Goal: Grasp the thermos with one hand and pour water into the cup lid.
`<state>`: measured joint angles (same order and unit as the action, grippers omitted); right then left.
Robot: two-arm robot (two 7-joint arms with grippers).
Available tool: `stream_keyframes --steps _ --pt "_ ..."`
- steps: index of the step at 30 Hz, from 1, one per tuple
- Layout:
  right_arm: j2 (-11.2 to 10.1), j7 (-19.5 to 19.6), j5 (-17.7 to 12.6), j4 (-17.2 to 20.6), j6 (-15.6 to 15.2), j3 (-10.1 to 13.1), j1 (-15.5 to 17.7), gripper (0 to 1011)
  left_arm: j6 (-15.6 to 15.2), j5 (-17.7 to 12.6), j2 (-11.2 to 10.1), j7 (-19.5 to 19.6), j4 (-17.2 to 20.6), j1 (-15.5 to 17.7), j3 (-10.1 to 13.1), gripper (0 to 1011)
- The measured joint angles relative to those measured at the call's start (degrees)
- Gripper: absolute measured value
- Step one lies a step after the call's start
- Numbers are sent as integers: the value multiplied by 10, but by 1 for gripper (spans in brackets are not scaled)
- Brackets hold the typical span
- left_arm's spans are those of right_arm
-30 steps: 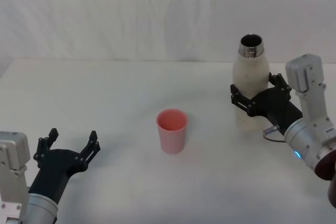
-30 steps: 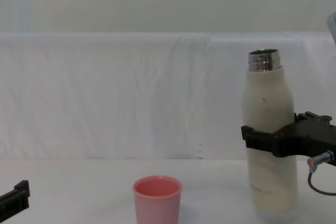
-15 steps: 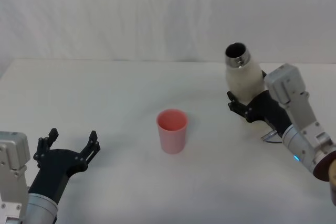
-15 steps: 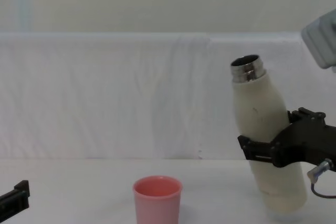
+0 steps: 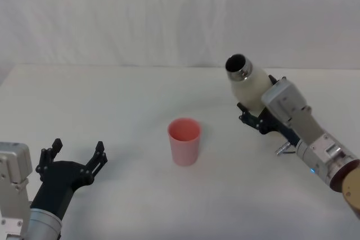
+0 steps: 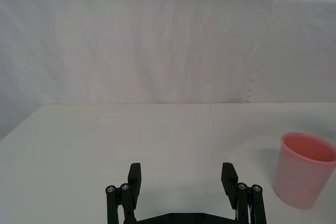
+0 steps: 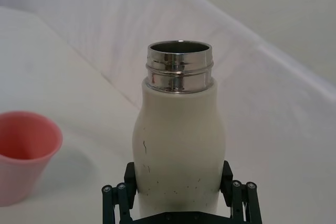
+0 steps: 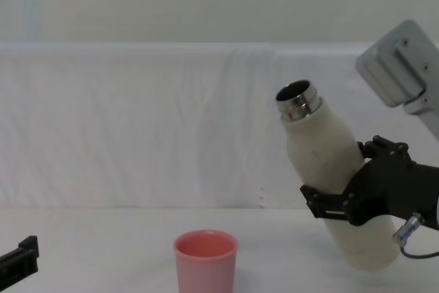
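Right gripper (image 8: 343,204) squeezing the white thermos (image 8: 329,176) round its middle, bottle tipped toward the pink cup lid (image 8: 205,261) on the table (image 5: 112,105), left gripper (image 5: 73,158) spread wide, down low.

The surface (image 5: 112,111) before me is plain white and matte, running back to a white cloth backdrop (image 5: 169,15) that hangs along its far edge; the cup lid (image 5: 184,140) stands directly on it, upright, mouth open upward, a little right of the middle, throwing a soft shadow to its right; in the chest view the cup lid (image 8: 205,261) sits near the front edge; in my left wrist view it (image 6: 306,169) rests on the same white top.
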<state>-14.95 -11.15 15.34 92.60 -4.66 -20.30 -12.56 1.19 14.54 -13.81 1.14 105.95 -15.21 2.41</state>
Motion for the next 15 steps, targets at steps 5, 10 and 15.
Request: stream_keyframes --steps 5,10,15 --pt "-3 -1 32 -8 0 -12 -6 950 0 0 0 0 0 0 0 1001" --pt "-5 -7 59 -16 0 -24 -13 950 0 0 0 0 0 0 0 1001" --pt "-7 -11 82 -22 -2 -34 -21 950 0 0 0 0 0 0 0 1001"
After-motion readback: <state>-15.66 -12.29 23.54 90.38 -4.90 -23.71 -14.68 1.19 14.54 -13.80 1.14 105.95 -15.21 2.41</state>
